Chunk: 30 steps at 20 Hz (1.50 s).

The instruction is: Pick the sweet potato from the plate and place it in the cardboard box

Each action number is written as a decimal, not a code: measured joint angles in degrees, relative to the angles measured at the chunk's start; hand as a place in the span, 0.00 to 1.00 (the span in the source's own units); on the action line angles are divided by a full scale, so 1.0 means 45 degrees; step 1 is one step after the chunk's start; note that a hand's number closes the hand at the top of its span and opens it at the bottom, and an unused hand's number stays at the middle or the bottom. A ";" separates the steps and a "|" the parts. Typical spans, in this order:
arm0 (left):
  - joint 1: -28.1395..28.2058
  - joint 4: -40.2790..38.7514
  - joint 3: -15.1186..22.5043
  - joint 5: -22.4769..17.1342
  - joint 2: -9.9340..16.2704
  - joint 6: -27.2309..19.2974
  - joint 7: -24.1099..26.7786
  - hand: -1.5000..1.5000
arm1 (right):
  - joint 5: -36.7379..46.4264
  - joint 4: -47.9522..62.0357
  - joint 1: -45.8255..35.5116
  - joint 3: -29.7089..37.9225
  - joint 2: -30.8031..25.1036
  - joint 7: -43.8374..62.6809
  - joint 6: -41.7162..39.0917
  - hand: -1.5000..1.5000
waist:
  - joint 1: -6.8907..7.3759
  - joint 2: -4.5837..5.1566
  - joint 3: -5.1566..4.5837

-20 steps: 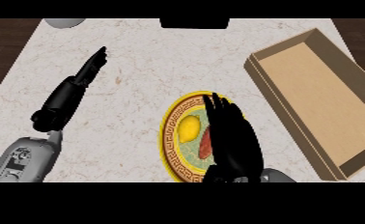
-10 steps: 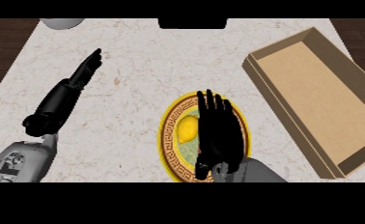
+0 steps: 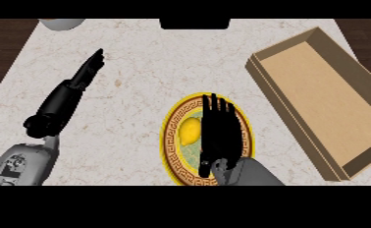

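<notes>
Hovering hand: the right hand (image 3: 219, 132) is held flat over the plate (image 3: 174, 124), fingers straight and pointing away from the robot; nothing is seen gripped in it.
Sweet potato: it cannot be made out; if on the plate, it is hidden under the right hand.
Lemon: a yellow lemon (image 3: 191, 131) is seen on the plate just to the left of the right hand's palm, partly tucked under its edge.
Plate: a yellow-rimmed round plate is covered across its middle and right part by the hand.
Cardboard box (image 3: 313, 92): it is set to the right of the right hand, well apart from it, open at the top.
Left hand (image 3: 88, 69): it is stretched out with straight fingers over the counter (image 3: 145, 65), far to the left of the plate, holding nothing.
</notes>
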State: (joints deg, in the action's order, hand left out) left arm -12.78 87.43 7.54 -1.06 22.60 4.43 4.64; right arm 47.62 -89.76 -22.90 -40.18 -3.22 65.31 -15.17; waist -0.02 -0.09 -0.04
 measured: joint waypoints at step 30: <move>-0.0085 -0.0029 -0.1030 0.1152 -0.1073 0.0965 -0.0145 0.50 | 0.2662 0.2551 0.1025 0.1080 0.0518 -0.2616 0.0628 1.00 | 0.0017 0.0012 0.0006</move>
State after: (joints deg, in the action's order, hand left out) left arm -13.16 87.30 2.91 4.12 17.77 8.77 3.99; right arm 59.60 -78.28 -18.29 -35.32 -0.88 53.54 -12.34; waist 0.06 -0.03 -0.01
